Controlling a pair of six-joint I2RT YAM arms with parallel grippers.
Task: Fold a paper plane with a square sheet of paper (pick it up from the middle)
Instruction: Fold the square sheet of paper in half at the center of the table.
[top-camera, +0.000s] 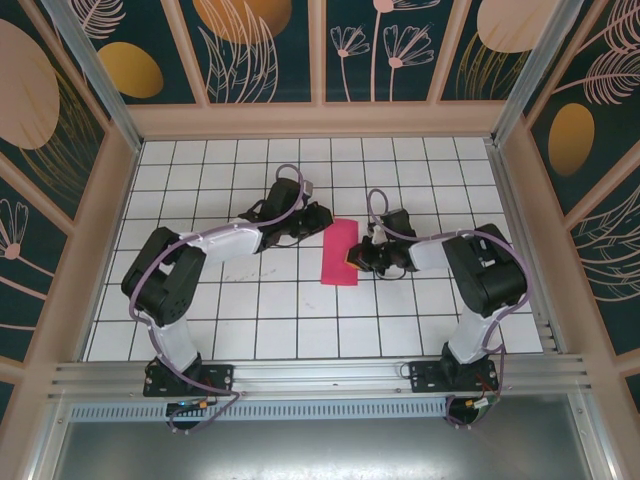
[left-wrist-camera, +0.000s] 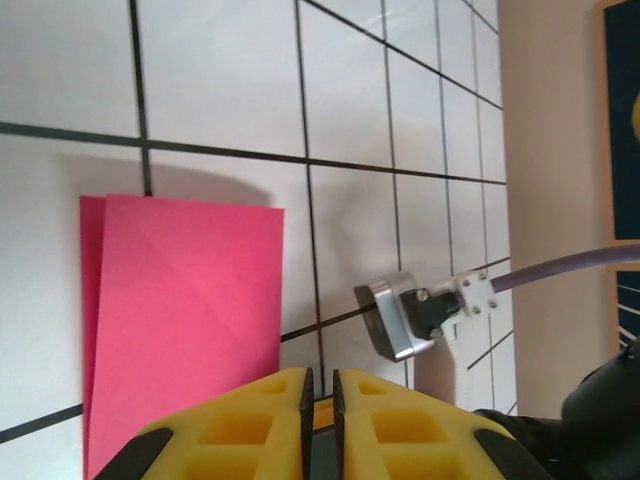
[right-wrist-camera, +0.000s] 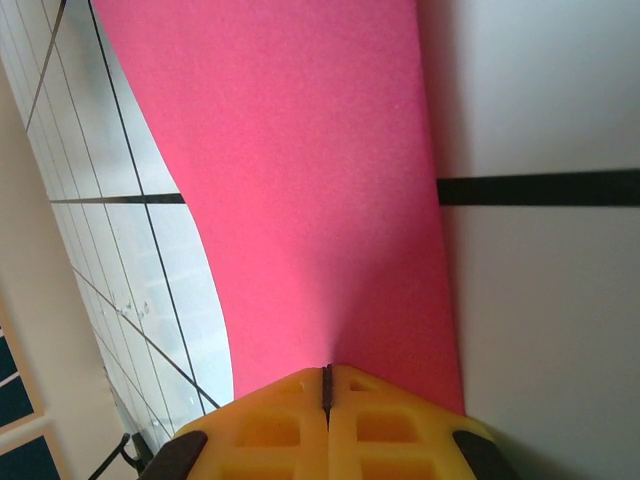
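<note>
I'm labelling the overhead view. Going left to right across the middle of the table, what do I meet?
Left arm's black elbow → left gripper → folded magenta-pink sheet of paper → right gripper → right arm's black elbow.

Light falls bright and even from above on the table (top-camera: 300, 330); the arms (top-camera: 170, 275) throw faint, soft shadows on it, and the corner posts (top-camera: 95, 75) splay outward — wide-lens bending. In the left wrist view the paper (left-wrist-camera: 185, 320) is sharp, with a soft grey shadow along its far edge, and the yellow fingers (left-wrist-camera: 250, 425) are sharp too. In the right wrist view a broad shadow lies right of the paper — pale glare on the tiles (right-wrist-camera: 150, 260) left of it.
</note>
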